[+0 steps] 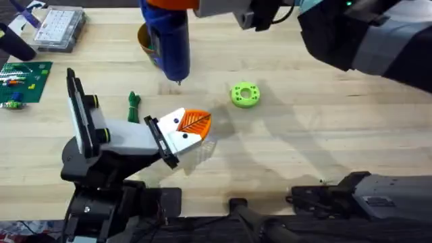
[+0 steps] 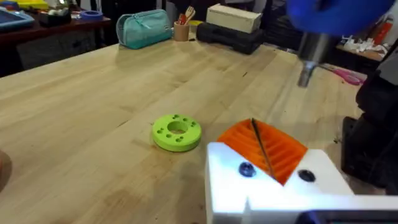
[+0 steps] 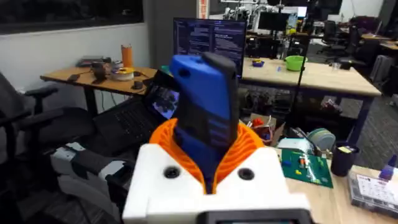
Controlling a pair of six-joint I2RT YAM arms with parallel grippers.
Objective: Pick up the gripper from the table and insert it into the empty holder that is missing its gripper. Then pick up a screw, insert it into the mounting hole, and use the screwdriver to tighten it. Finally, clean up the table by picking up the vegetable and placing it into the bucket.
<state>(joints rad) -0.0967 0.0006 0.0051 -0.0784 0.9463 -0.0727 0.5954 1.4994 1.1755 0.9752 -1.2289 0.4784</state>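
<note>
The holder point(image 1: 128, 138) stands at the table's lower left on its black stand. The white gripper piece with the orange ribbed pad point(image 1: 194, 123) sits in its black plate end. It carries my left gripper point(image 2: 253, 122), whose two orange pads meet along a thin dark seam. My right gripper point(image 1: 177, 4) is shut on the blue screwdriver point(image 1: 169, 37) point(image 3: 205, 106), held upright with its tip point(image 2: 305, 74) in the air beyond the holder's nose. The dark green vegetable point(image 1: 133, 106) lies on the table beside the holder. The orange bucket point(image 1: 144, 40) stands behind the screwdriver, mostly hidden.
A bright green disc point(image 1: 244, 94) point(image 2: 176, 132) lies right of the holder's nose. A clear parts box point(image 1: 59, 27) and a green circuit board point(image 1: 23, 77) sit at the far left. The right arm looms dark over the upper right.
</note>
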